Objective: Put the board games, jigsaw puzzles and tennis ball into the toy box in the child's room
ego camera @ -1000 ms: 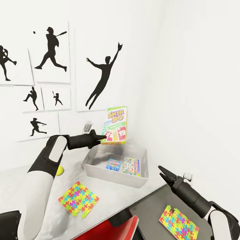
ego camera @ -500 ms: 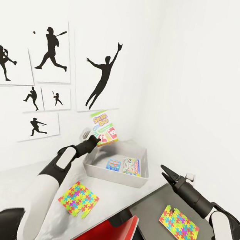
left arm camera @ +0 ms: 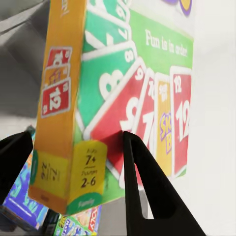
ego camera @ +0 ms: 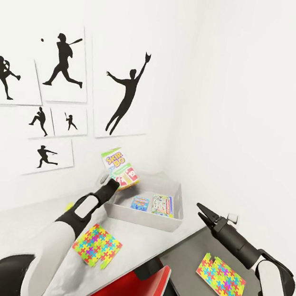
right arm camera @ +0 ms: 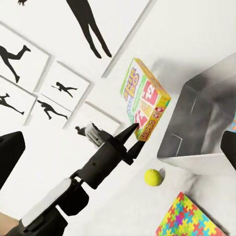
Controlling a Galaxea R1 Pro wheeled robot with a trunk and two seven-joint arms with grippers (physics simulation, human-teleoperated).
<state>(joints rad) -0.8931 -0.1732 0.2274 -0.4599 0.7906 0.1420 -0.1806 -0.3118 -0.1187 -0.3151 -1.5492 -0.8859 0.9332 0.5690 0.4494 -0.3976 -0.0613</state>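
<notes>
The Skip-Bo board game (ego camera: 119,169) now hangs tilted beyond the toy box's (ego camera: 143,217) left rim, having swung leftward off its spot above the bin over the last second, so the drop looks farther off, not nearer. The left gripper (left arm camera: 73,187) stays clamped on its lower edge, fingers narrowly parted by the box's thickness. Two smaller games (ego camera: 154,204) already lie inside. The right gripper (ego camera: 203,211) hovers spread wide, empty (above the dark table (ego camera: 185,270)), a jigsaw puzzle (ego camera: 219,280) nearby.
</notes>
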